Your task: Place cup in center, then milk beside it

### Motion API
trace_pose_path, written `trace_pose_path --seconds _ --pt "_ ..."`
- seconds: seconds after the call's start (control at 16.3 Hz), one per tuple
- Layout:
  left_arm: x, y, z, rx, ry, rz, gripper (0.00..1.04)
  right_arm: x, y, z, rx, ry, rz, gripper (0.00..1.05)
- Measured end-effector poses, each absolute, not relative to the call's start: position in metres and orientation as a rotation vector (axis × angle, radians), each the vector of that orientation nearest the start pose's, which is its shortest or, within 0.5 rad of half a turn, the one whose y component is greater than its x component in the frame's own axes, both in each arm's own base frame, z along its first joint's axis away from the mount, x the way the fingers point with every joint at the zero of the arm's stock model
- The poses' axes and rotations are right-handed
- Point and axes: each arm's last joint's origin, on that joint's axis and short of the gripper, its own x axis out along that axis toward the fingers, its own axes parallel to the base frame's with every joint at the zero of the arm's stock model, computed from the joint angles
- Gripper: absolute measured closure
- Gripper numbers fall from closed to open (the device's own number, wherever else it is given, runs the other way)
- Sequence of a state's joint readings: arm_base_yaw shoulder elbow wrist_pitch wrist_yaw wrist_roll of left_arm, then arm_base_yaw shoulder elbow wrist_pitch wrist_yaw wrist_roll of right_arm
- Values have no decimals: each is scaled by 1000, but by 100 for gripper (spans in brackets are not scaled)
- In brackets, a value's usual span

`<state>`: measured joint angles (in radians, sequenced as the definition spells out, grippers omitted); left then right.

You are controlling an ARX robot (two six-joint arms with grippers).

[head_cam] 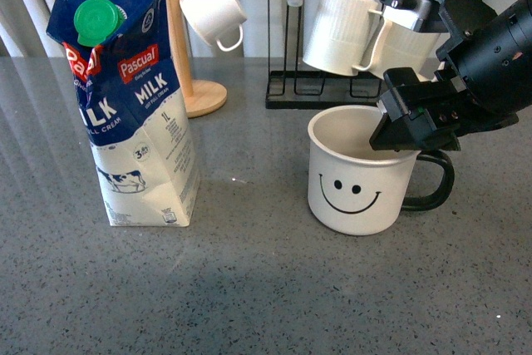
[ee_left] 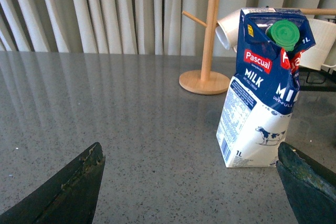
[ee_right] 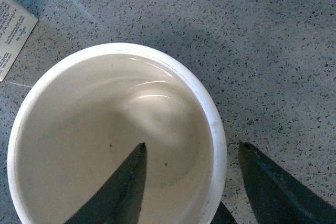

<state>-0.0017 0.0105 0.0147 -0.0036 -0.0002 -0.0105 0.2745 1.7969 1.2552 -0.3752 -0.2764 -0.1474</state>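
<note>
During cup placement, I had the right end effector (ee_right: 191, 153) apart astride the white smiley enamel mug (head_cam: 357, 189) rim.

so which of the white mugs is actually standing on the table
The smiley-face mug with the black handle: it alone stands on the table. The small plain cup hangs on the wooden tree, the ribbed mugs from the black rack.

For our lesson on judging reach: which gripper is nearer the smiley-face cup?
Right. The right gripper straddles the rim of the cup, one finger inside, one outside. The left gripper faces the milk, outside the front view.
</note>
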Motion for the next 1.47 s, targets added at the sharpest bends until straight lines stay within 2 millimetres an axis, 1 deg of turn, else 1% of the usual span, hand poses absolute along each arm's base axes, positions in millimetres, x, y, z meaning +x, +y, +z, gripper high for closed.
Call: trace_pose_path --seconds 0.18,0.25,0.31,0.37,0.49,0.61,0.67,0.74,0.86,0.92,0.98,1.04,1.1,1.16,1.23,1.35,1.41,1.47 --pt "97 0 167 -10 -1 -2 7 358 112 218 -137 869 591 23" --pt "97 0 167 -10 -1 -2 7 357 112 223 -142 851 593 14" --pt "97 0 167 -10 -1 -2 7 353 111 233 -144 825 595 4" --pt "97 0 167 -11 -1 -2 7 351 110 240 -144 803 595 7" --pt "97 0 168 -11 -1 -2 7 341 106 264 -136 708 612 7" --pt "97 0 167 -11 -1 -2 7 324 92 291 -110 542 576 7" --pt "97 0 168 -10 -1 -2 7 307 81 304 -91 440 522 7" --pt "97 0 167 -10 -1 -2 7 286 70 312 -53 360 502 7" --pt "97 0 167 -10 -1 -2 7 243 58 310 -25 250 436 7" --pt "97 0 167 -11 -1 -1 7 221 57 305 -19 163 385 9" --pt "97 0 167 -11 -1 -2 7 196 54 298 -16 29 222 22" --pt "97 0 167 -10 0 -2 7 172 45 283 -12 4 108 33" --pt "97 0 167 -11 0 -1 7 148 33 257 -18 31 4 46" --pt "97 0 167 -10 -1 -2 7 133 26 236 -24 62 -4 57" --pt "97 0 167 -10 -1 -2 7 122 21 220 -19 48 -1 70" --pt "97 0 168 -11 -1 -2 7 115 14 218 -5 -16 -5 94" --pt "97 0 167 -10 -1 -2 7 114 12 212 -7 -13 -2 103" --pt "97 0 167 -10 0 -2 7 113 9 202 -8 9 10 103"
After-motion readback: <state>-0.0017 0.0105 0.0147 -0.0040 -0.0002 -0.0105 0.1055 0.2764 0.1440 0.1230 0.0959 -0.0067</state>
